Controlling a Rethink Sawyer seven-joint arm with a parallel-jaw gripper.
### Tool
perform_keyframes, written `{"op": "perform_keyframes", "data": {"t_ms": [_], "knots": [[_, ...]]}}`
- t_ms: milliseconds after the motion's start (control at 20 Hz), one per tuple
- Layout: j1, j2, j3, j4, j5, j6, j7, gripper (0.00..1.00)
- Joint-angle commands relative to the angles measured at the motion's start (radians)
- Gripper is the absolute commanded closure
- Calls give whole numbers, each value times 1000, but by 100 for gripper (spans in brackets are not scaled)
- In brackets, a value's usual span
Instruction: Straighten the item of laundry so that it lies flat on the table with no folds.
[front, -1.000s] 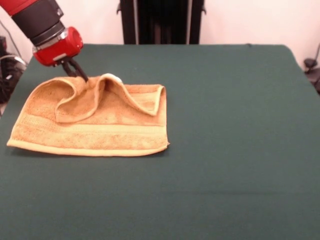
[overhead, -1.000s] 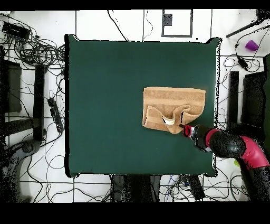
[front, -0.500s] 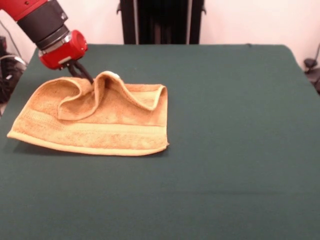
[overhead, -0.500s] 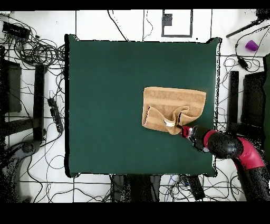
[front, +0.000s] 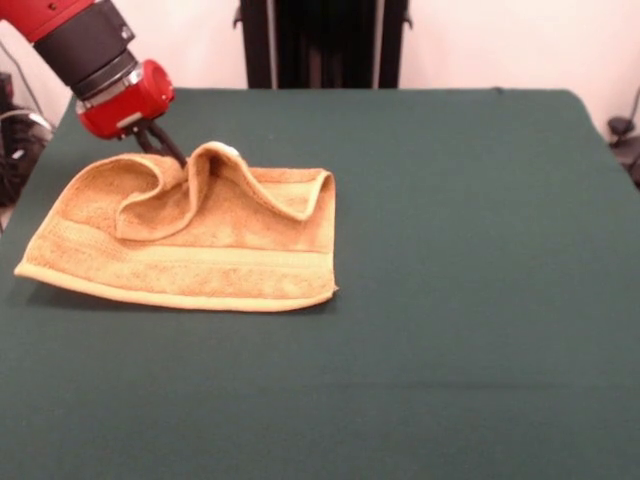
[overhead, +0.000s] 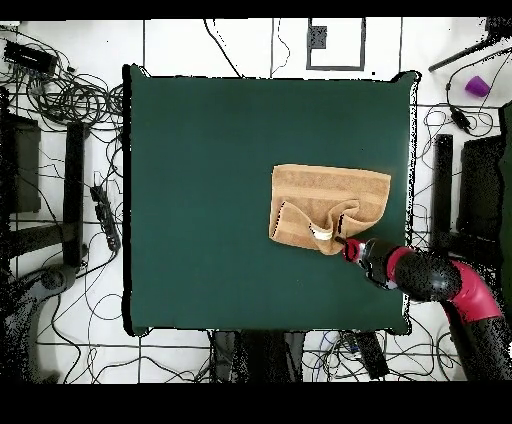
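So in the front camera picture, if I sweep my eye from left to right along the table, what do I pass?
Gripper, pinching the towel's raised fold → orange-tan towel, partly folded over → a long bare stretch of green table to the right edge.

Orange-tan towel (front: 200, 245), far edge folded over, on green table (front: 460, 300)

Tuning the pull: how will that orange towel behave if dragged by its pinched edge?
Likely floppy: the towel sags in a loose ridge beside the pincer instead of holding shape. Probably light, since one pinched edge props up the fold. The terry pile may cling to the table cloth, so it may stretch before sliding.
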Motion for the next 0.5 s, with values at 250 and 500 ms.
{"op": "perform_keyframes", "data": {"t_ms": [250,500], "knots": [[28,24,-20,86,-17,15,-282,100],[41,9,-28,91,-24,31,-278,100]]}}
